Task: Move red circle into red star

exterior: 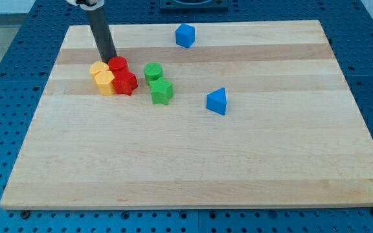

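Red circle [118, 64] sits on the wooden board [193, 162] in its upper-left part, closer to the board's left edge than to its centre and not far below the top edge. It is a short round block standing on its flat face, so it has no long axis and faces no particular way. Directly below it, and touching it, lies the red star [125, 83]; which way the star's points are turned is too small to tell. Pressed against the left of both red blocks are two yellow blocks: a yellow block [98, 69] beside the circle, its shape unclear, and a yellow hexagon [105, 83] beside the star. My tip [109, 59] rests on the board at the circle's upper-left rim, touching or just short of it, between the circle and the upper yellow block; the rod leans up toward the view's top left. It is a plain rod with no pincer. To the right, a small gap away, stand a green cylinder [153, 71] and, just below it, a green star [161, 91]. Farther right, near the board's middle, lies a blue triangle [217, 101]. A blue block [185, 35] sits close to the top edge, well apart from the rest.
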